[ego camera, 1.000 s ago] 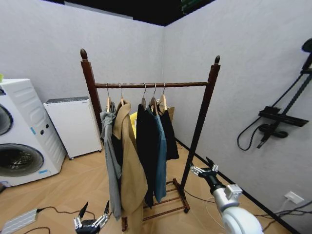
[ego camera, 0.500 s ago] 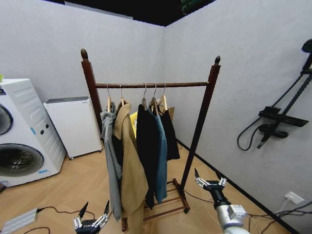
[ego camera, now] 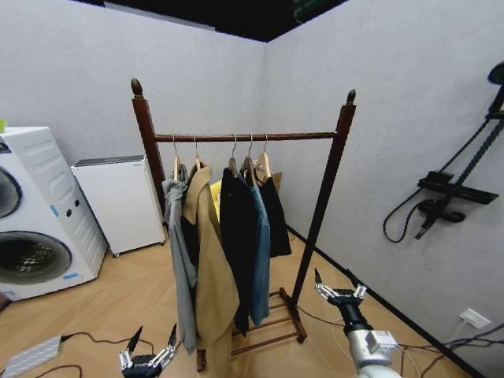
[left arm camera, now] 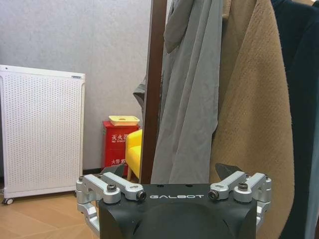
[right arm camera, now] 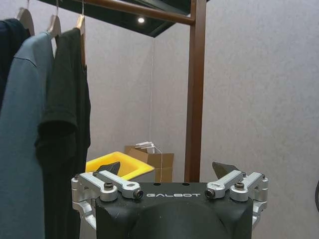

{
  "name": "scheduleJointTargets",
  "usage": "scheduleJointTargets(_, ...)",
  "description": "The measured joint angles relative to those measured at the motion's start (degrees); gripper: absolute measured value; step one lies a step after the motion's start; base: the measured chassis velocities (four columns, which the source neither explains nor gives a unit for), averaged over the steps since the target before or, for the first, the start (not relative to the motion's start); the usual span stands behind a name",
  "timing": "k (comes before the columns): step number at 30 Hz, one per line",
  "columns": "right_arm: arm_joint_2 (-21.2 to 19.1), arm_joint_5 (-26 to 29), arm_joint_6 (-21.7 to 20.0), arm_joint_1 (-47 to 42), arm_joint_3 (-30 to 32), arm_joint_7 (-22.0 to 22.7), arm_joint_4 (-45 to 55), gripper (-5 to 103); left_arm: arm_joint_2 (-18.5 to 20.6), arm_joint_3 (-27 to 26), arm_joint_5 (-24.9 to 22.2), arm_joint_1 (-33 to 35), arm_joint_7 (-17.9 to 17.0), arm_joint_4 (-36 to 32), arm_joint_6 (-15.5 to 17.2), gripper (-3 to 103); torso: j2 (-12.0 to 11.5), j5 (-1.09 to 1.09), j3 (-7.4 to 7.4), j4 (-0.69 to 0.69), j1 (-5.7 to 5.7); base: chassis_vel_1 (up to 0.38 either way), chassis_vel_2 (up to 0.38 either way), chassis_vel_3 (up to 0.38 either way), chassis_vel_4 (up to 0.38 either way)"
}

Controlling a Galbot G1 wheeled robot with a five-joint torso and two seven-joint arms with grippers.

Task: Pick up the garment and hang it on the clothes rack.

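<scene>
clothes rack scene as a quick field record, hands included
rack: tall dark reddish-brown wooden clothes rack, one bar, slatted low shelf
garment: plain black garment on a light wooden hanger, hanging last toward the right post
other clothes: grey hooded jacket, long tan coat, dark jacket, blue shirt
left hand: low, before the rack's left foot, open, empty
right hand: low, right of the right post, open, empty
background: white washing machine, white perforated appliance

You have one clothes rack (ego camera: 243, 137) carrying five hangers and five garments, two pincers low in front of it, one washing machine (ego camera: 35, 213), and one white air purifier (ego camera: 118, 203).
</scene>
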Motion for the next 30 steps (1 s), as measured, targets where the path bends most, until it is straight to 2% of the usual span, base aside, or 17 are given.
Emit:
scheduleJointTargets(10, 0.08, -0.43, 1.13, -0.14, -0.19, 0.03, -0.2, 100, 0.0, 0.0, 0.0, 0.0, 0.0, 0.0, 0.0, 100, 0.01, 0.01, -0.01, 0.01, -0.02, 0.053, -0.059, -0.049, 0.058)
scheduleJointTargets(30, 0.46, -0.77, 2.47, -0.25, -1.23, -0.23, -1.09, 100, 0.0, 0.0, 0.0, 0.0, 0.0, 0.0, 0.0, 100, 0.01, 0.0, 0.0, 0.0, -0.01, -0.068, -0.052, -0.055, -0.063)
